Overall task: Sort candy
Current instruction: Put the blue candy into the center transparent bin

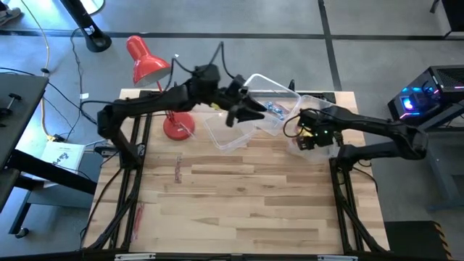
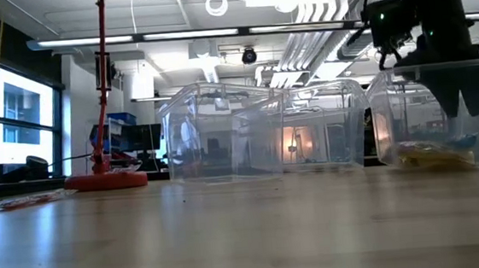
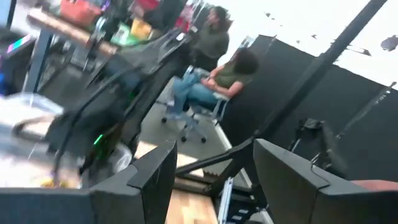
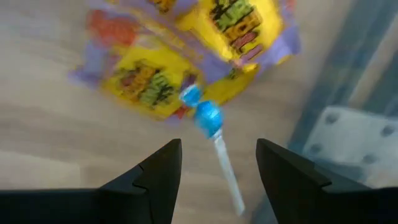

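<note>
The right tool (image 4: 217,165) hangs with its fingers apart and nothing between them, pointing down into the clear bin (image 1: 319,141) at the desk's right rear. Just below it lies a blue-wrapped piece on a thin stick (image 4: 211,127) on top of a heap of yellow square packets (image 4: 186,56); the pose suits either a fresh drop or a pick of a piece that looks to be among the wrong kind, and I cannot tell which. The low view shows the same yellow heap (image 2: 434,155) on that bin's floor. The left tool (image 1: 250,110) is raised over the middle bins, fingers also spread and empty, its camera aimed out into the room rather than down, which suggests it has no target lined up. The rear middle bin (image 1: 272,90) holds a few bluish pieces (image 1: 274,109); the front one (image 1: 232,134) seems empty, though glare makes that uncertain. Unsorted candy lies on the bare desk (image 1: 254,210): a slim red stick (image 1: 178,168) left of centre and another (image 1: 138,214) near the left edge. A red lamp (image 1: 148,61) stands at the rear left.
</note>
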`<state>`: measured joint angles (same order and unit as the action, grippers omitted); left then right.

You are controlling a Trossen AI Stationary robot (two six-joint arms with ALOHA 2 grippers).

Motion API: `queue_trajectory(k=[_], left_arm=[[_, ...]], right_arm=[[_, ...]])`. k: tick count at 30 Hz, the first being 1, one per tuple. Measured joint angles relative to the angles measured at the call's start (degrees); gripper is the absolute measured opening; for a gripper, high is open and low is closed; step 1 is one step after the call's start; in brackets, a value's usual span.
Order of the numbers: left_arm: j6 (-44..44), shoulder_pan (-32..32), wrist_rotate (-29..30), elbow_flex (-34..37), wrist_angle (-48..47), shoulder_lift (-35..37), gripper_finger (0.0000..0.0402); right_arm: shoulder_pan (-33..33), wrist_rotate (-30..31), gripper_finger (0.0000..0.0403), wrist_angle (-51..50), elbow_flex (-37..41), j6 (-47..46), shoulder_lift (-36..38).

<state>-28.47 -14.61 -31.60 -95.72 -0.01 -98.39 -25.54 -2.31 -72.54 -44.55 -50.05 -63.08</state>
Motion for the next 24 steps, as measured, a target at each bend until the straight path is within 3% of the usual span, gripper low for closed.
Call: queue_trajectory(k=[15, 20, 24], left_arm=[[0.77, 1.23, 2.56, 0.00, -0.07, 9.59, 0.0207], [2.09, 1.18, 3.77, 0.00, -0.02, 9.99, 0.0207], [2.09, 1.20, 3.74, 0.00, -0.15, 9.96, 0.0207]], right_arm=[[-1.55, -0.15, 0.0201, 2.13, 1.22, 16.88, -6.37], [-0.64, 6.46, 0.0201, 1.39, -3.52, 23.74, -6.94], [-0.46, 6.45, 0.0201, -0.44, -8.79, 27.04, -6.73]])
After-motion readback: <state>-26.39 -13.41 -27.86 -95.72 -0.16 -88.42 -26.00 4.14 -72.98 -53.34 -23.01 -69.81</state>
